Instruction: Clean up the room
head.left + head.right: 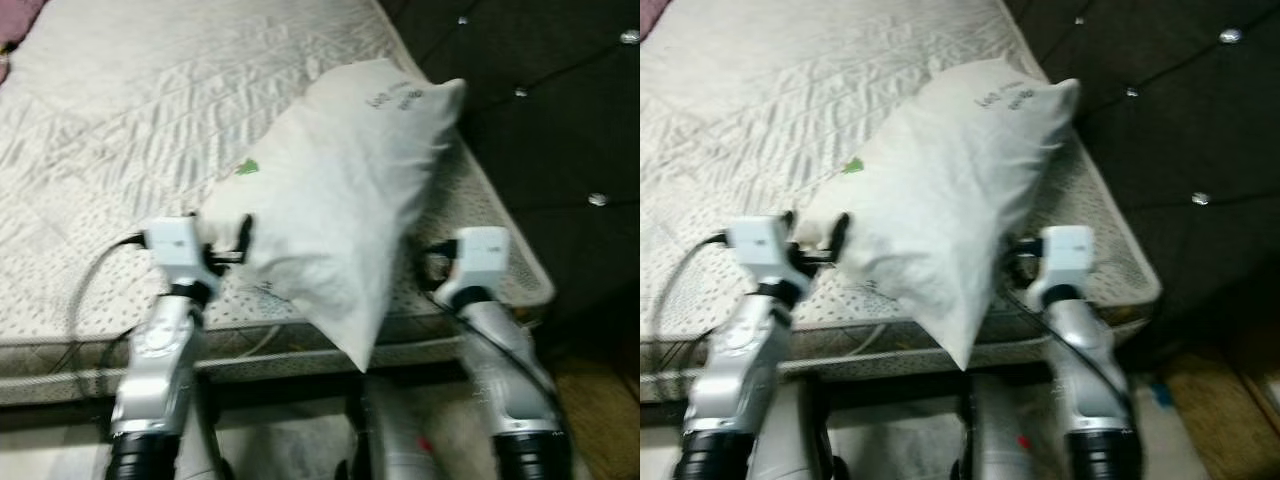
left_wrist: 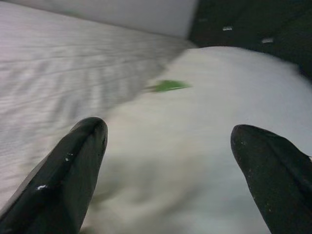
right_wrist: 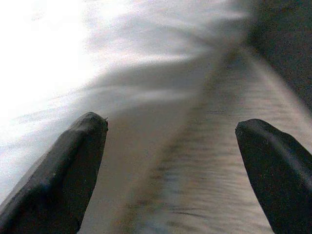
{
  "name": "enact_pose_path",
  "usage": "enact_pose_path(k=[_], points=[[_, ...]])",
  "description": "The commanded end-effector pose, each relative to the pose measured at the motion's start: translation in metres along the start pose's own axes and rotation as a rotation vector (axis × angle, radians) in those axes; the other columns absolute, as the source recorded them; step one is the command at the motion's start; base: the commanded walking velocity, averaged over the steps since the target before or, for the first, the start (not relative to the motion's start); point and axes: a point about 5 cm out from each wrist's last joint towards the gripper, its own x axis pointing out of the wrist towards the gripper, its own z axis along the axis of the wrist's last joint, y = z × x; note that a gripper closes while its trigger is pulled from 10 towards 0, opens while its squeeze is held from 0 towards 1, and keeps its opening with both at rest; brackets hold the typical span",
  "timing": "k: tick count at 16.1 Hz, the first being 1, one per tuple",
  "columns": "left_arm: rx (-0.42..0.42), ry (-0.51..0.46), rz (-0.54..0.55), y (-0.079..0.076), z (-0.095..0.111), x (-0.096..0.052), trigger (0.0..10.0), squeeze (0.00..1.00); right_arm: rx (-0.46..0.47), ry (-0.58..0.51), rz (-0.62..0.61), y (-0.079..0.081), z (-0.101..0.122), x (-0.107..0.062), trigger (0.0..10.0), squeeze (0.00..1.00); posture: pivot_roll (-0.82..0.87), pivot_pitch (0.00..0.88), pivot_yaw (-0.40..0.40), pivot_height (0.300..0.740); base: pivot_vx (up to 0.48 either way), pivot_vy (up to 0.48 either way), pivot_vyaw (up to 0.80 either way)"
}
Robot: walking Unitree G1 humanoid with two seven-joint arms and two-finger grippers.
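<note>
A big white pillow (image 1: 340, 190) with a small green tag (image 1: 246, 168) lies slanted on the near right corner of the bare quilted mattress (image 1: 120, 130). Its lower corner hangs past the mattress edge. My left gripper (image 1: 220, 228) is open against the pillow's left end; in the left wrist view the pillow (image 2: 209, 136) sits between the spread fingers (image 2: 73, 165). My right gripper (image 1: 430, 258) is at the pillow's right side. It is open too, with the pillow (image 3: 44, 58) beside one finger and mattress between them.
A dark tufted headboard (image 1: 540, 120) with silver buttons runs along the right of the bed. Something pink (image 1: 15, 30) lies at the far left corner. Wooden floor (image 1: 600, 400) shows at the lower right, below the mattress edge.
</note>
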Motion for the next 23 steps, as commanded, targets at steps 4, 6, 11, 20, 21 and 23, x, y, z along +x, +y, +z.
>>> enact_pose_path(k=[4,6,11,20,21,23], points=[[-0.002,0.015,-0.007,-0.004,-0.003,0.003,10.0,0.00,-0.042,0.010,0.014,-0.005,-0.002,0.001,10.0,0.00,-0.06,0.116,-0.044,0.510,0.000,0.000,0.40],[-0.003,0.006,-0.007,-0.005,-0.001,0.008,10.0,0.00,-0.044,0.007,-0.001,-0.007,0.000,0.005,10.0,0.00,-0.06,0.098,-0.045,0.510,0.000,0.000,0.35],[-0.003,-0.004,-0.008,-0.004,0.005,0.015,10.0,0.00,-0.060,0.041,0.015,-0.016,0.008,0.019,10.0,0.00,-0.06,0.067,-0.036,0.510,0.000,0.000,0.00],[0.006,0.075,-0.056,0.006,-0.008,0.006,10.0,0.00,0.038,0.154,0.130,-0.048,-0.004,-0.008,10.0,0.00,-0.08,0.042,-0.046,0.510,0.000,0.000,0.00],[-0.010,0.093,-0.068,0.008,-0.014,-0.002,10.0,0.00,0.084,0.195,0.153,-0.049,-0.011,-0.017,10.0,0.00,-0.07,0.027,-0.034,0.510,0.000,0.000,0.00],[-0.014,0.107,-0.100,0.011,-0.018,-0.011,10.0,0.00,0.218,0.261,0.283,-0.038,-0.018,-0.034,10.0,0.00,-0.07,0.011,-0.011,0.510,0.000,0.000,0.00]])
